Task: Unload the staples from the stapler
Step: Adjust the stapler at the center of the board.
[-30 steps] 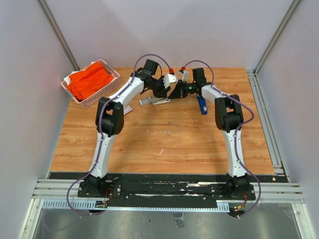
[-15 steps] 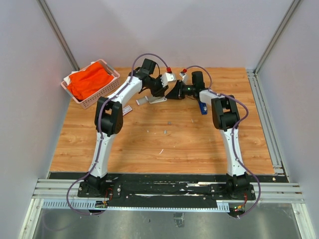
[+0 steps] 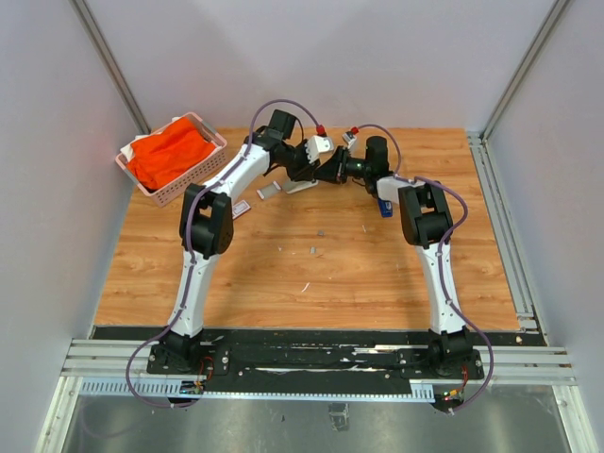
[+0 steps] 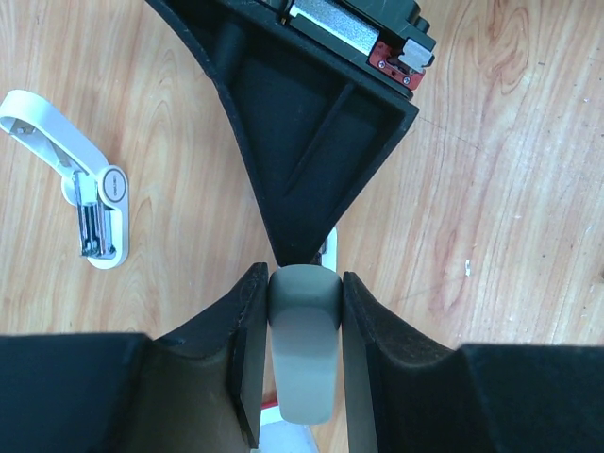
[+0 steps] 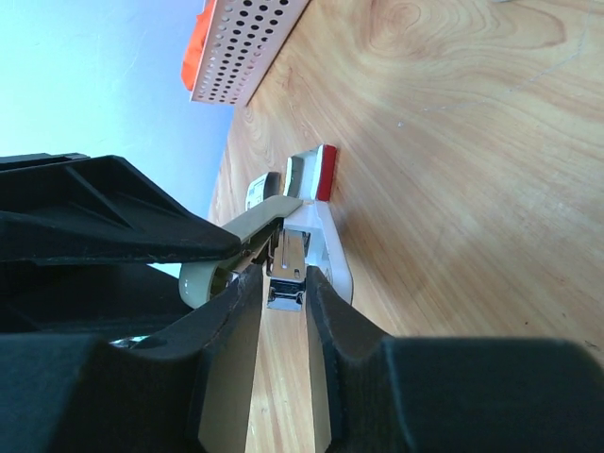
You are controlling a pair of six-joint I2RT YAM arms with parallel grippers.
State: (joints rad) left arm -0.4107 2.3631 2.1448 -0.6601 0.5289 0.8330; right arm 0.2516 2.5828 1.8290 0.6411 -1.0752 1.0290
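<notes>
Evidently the two arms share the job at the far middle of the wooden surface (image 3: 377, 274). The left pincer (image 4: 304, 283) is clamped on the grey plastic top arm (image 4: 304, 363) of the white-based desk stapler (image 3: 300, 185), holding it swung up so the silver metal magazine (image 5: 288, 255) lies exposed. The right pincer (image 5: 286, 285) comes in from the opposite side, narrow, its fingers (image 5: 236, 321) flanking the magazine's front end; whether it actually grips I cannot tell. A few tiny silver-grey staples (image 3: 311, 250) appear to lie loose on the wood nearer the bases; any others would be hidden inside that magazine. Well apart at the far left, a pink perforated plastic basket (image 3: 193, 185) holds a crumpled orange cloth (image 3: 170, 156).
</notes>
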